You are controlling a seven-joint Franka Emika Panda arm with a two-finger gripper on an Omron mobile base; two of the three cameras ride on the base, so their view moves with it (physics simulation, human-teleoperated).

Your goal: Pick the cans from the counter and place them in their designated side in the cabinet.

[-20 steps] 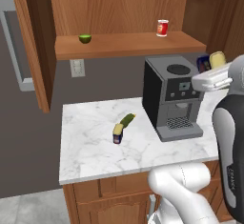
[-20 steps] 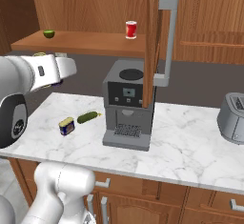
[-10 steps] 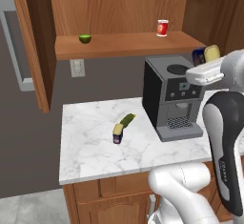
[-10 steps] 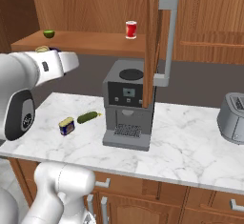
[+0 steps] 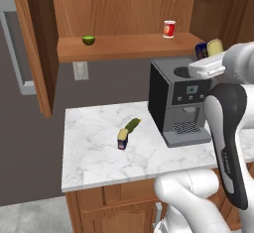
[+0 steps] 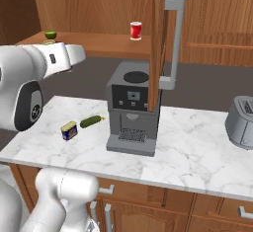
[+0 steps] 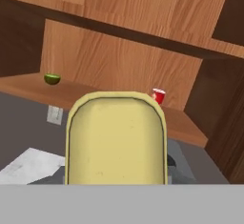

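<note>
While our gripper pinches one can high beside the cabinet, we raise it toward the shelf, clearing the coffee machine.

Marble counter bears can, pickle, coffee machine.

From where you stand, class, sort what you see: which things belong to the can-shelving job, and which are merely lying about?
Belongs to the job:
- blue, yellow-topped squat can in the tool
- second blue-and-yellow can on the white marble counter
- reddish-brown wooden cabinet

Lying about:
- green pickle
- red-and-white can
- small green lime
- dark grey coffee machine
- silver toaster
</note>
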